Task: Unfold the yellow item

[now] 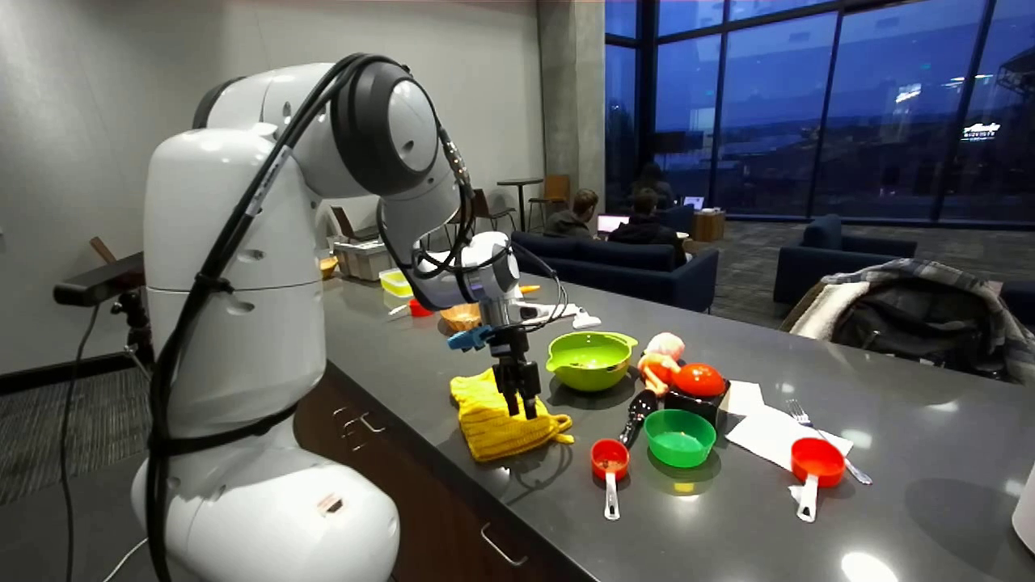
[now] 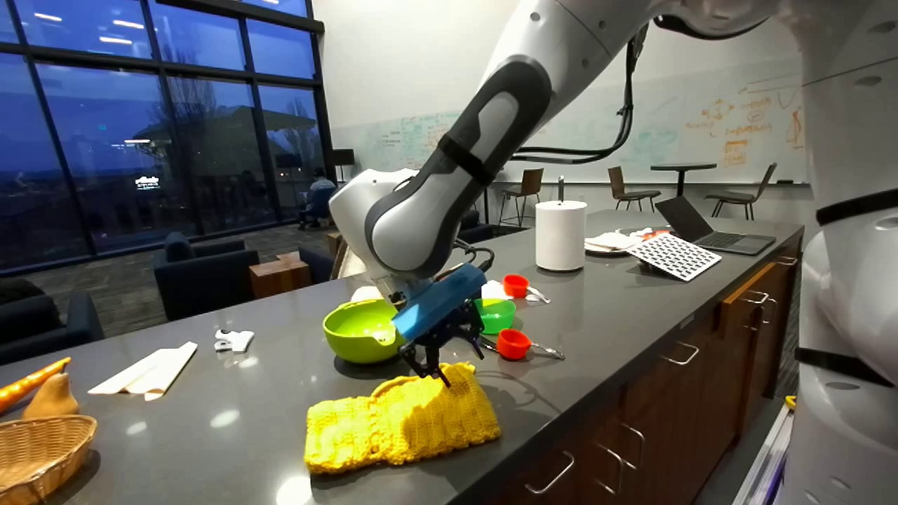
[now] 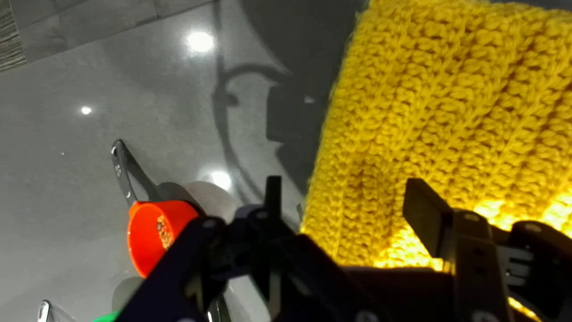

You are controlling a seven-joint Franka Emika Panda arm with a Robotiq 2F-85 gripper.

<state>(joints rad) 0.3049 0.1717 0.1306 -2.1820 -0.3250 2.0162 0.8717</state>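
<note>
A: What do the kitchen things lie on?

B: The dark grey counter point(image 1: 930, 428). The white robot arm point(image 1: 234, 242) reaches over it.

A: And the yellow cloth point(image 2: 414, 424)?

B: On the counter, near the long edge (chunky, ribbed knit, quite wrinkled); how many layers it has, I can't tell. The lime-green bowl point(image 2: 358, 340) sits upright just beside it, with a gap between.

A: How does the gripper point(image 3: 344, 192) stand?

B: Pointing down at the cloth, its fingers spread well apart. In the wrist view the cloth's side edge runs between them; whether a tip touches the knit, I can't tell.

A: Smaller things?

B: In an exterior view, a green bowl point(image 1: 679, 440), with a red measuring cup point(image 1: 610, 458) just beside it. The wrist view shows brown bits point(image 3: 165, 231) inside that cup.
</note>
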